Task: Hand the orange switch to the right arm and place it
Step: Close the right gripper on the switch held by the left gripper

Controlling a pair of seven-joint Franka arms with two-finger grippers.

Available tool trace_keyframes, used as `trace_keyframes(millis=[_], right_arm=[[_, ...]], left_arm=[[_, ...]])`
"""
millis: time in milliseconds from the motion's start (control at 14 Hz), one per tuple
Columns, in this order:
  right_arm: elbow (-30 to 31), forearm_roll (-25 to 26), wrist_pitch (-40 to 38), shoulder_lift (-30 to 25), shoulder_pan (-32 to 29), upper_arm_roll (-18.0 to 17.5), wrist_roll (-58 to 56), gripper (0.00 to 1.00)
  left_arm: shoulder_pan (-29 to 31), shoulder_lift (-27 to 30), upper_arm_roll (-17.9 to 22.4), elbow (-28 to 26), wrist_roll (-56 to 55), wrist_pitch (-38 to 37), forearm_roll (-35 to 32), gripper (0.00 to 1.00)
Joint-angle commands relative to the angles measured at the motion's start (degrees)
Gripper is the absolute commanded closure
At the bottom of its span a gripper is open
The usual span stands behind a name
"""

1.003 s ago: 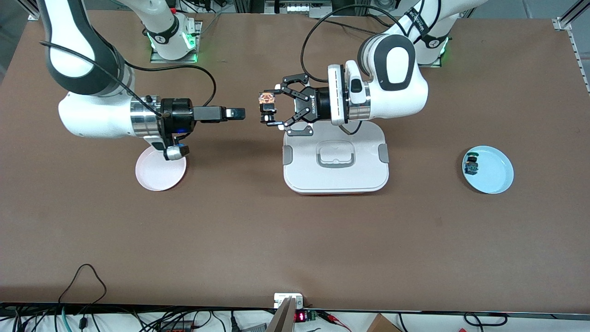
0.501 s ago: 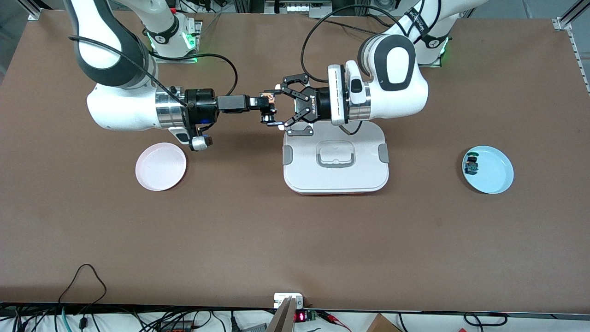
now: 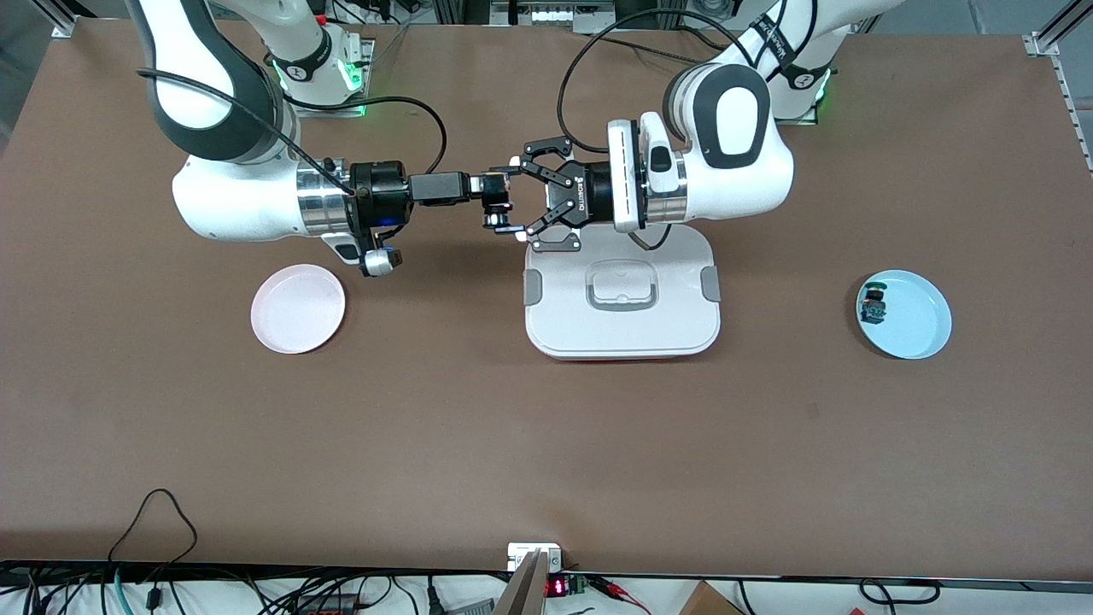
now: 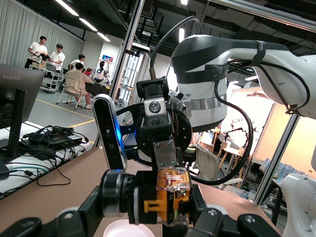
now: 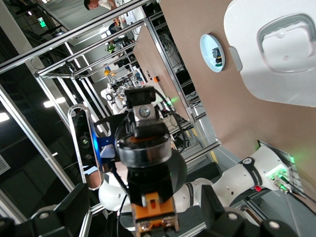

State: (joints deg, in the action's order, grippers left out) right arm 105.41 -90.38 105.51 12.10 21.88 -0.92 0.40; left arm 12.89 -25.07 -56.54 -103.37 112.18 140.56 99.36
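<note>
The orange switch (image 3: 494, 190) is held in the air, over the table beside the white box, by my left gripper (image 3: 505, 196), whose claw fingers are shut on it. In the left wrist view the switch (image 4: 170, 197) lies sideways between the claw fingers. My right gripper (image 3: 483, 185) has reached in from the right arm's end. Its fingers stand open on either side of the switch (image 5: 150, 210) with a gap on each side. The right gripper (image 4: 159, 133) faces the left wrist camera head-on.
A white lidded box (image 3: 622, 295) lies under the left wrist. A pink plate (image 3: 298, 308) lies toward the right arm's end. A blue plate (image 3: 922, 329) with a green-capped switch (image 3: 873, 305) lies toward the left arm's end.
My right arm has moved from over the pink plate toward the left gripper, and its fingers now straddle the switch. The left arm has held still with the switch.
</note>
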Motion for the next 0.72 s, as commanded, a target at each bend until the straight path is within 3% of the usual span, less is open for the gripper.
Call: trace_keyframes(millis=[0,501,645], right_arm=[[1.4,-2.6,-1.2,-0.6,0.2,0.2,-2.5,0.00],[2.3,-4.4,-2.4,0.4,-0.5,0.2,-5.8,0.00],[2.3,-4.5,-2.3,0.4,-0.5,0.2,-5.8,0.05]], left_arm=[[0.6,0.8,-0.4,-0.4,2.2,0.0,2.4,0.88],[0.6,0.8,-0.4,-0.3,2.2,0.1,2.4,0.88],[0.6,0.8,-0.4,-0.3,2.2,0.1,2.4,0.88]])
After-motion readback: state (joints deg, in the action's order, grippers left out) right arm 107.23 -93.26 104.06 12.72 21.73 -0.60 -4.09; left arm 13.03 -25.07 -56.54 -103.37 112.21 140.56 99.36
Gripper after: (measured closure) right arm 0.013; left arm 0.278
